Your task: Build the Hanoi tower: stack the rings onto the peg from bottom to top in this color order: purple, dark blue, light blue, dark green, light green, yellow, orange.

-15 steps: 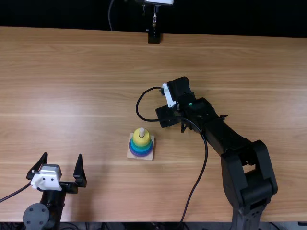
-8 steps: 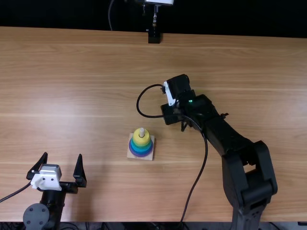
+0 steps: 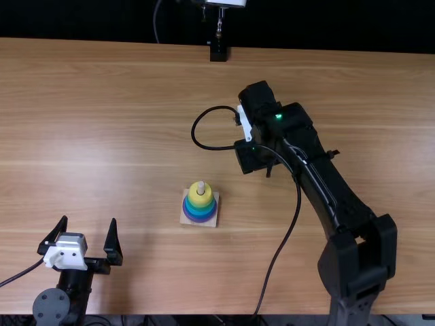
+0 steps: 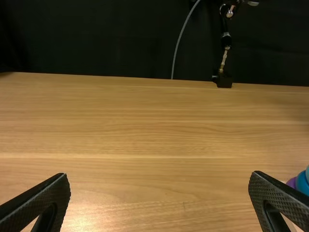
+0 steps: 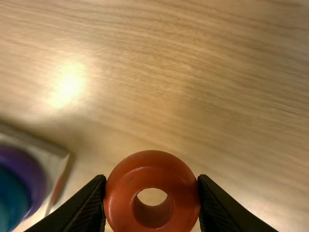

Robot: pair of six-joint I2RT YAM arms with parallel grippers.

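With my right gripper (image 5: pixel 152 187) I am holding the orange ring (image 5: pixel 152 166), its fingers closed in only as far as the ring's width and pressing on opposite sides. My left gripper (image 3: pixel 89 221) is standing wide open with nothing between its fingers. Near the middle of the table, the base (image 3: pixel 212 222) is carrying the stack: purple (image 3: pixel 197 218) is lying lowest, blue and teal bands are rising above it, and yellow (image 3: pixel 200 195) is sitting on top, with the peg (image 3: pixel 201 187) sticking out. I cannot tell each green apart there. I am judging the tower nearly done: only orange seems to be waiting, needing to go over the peg onto yellow.
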